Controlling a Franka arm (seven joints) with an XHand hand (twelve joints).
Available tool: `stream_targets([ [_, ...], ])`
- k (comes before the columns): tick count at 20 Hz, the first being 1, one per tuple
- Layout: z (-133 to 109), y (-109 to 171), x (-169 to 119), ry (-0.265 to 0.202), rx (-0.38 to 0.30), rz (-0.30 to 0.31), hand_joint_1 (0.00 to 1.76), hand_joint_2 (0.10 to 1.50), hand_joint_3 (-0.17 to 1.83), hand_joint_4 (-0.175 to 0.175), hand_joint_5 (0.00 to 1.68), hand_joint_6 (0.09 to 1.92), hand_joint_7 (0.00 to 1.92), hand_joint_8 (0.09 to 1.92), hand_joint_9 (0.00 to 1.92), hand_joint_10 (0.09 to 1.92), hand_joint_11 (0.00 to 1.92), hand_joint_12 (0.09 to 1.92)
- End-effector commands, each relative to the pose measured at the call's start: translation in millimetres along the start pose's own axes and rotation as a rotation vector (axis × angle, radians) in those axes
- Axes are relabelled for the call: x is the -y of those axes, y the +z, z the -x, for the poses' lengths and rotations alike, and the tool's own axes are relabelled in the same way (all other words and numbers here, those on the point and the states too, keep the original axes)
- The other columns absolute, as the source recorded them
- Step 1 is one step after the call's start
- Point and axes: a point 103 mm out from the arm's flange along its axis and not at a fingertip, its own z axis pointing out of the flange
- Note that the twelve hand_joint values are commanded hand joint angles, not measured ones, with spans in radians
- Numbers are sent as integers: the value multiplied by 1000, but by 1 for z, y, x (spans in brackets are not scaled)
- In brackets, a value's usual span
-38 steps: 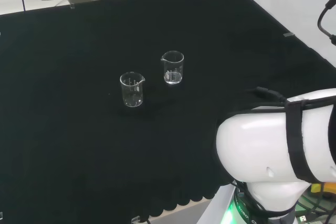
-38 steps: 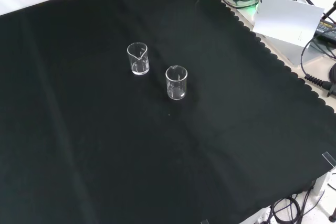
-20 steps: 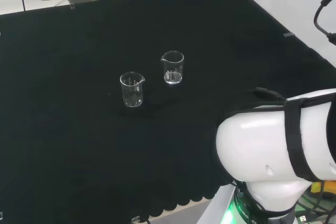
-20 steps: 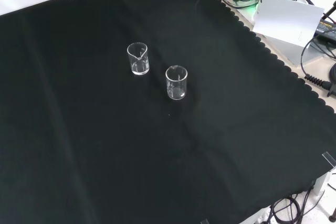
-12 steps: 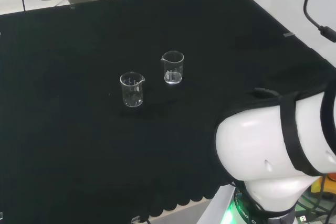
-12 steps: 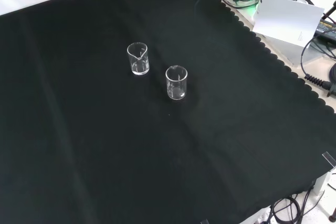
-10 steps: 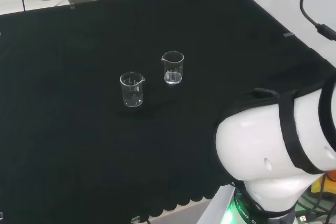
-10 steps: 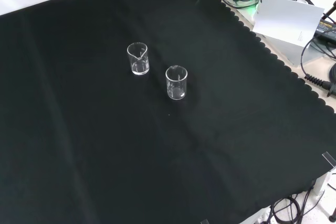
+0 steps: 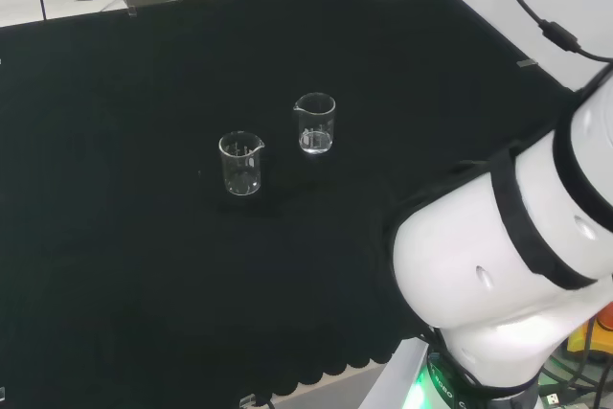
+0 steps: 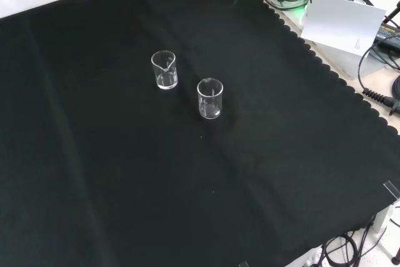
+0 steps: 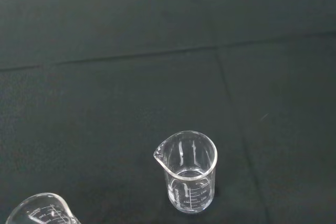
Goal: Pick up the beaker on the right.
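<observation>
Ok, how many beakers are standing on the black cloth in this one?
2. In the head view, one beaker stands near the middle of the cloth; the other beaker is to its right and slightly farther off. Both are upright and apart. None looks hidden.

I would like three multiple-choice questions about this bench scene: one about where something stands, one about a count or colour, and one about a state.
1. In the head view, where does the beaker with its spout to the left stand compared with the other beaker?
A. right and farther off
B. left and nearer
C. on top of it

2. How many beakers stand on the cloth?
A. one
B. two
C. four

3. How do the beakers stand?
A. upright, apart
B. tipped over
C. stacked

Answers: 1 A, it sits right of and above the other in the head view. 2 B, head and front views both show two. 3 A, both rims face up with cloth between them.
</observation>
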Motion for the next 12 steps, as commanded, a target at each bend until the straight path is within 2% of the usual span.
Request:
stream_targets([
  [1, 29, 45, -67, -37, -90, -17, 182, 1180, 252, 2, 108, 87, 0, 121, 4, 512, 0, 998],
  [3, 34, 62, -75, -39, -151, -24, 226, 1109, 225, 5, 78, 87, 20, 87, 8, 464, 0, 903],
  [5, 36, 74, -81, -48, -178, -21, 278, 1052, 205, 1, 96, 87, 65, 87, 31, 488, 0, 907],
  [8, 40, 93, -89, -75, -206, -16, 402, 978, 179, -8, 156, 87, 149, 95, 115, 564, 0, 1026],
  [10, 42, 105, -94, -93, -218, -35, 512, 924, 170, -17, 226, 87, 202, 163, 176, 615, 0, 1121],
  [12, 46, 117, -98, -102, -244, -59, 552, 902, 174, -20, 254, 87, 210, 209, 193, 638, 0, 1155],
])
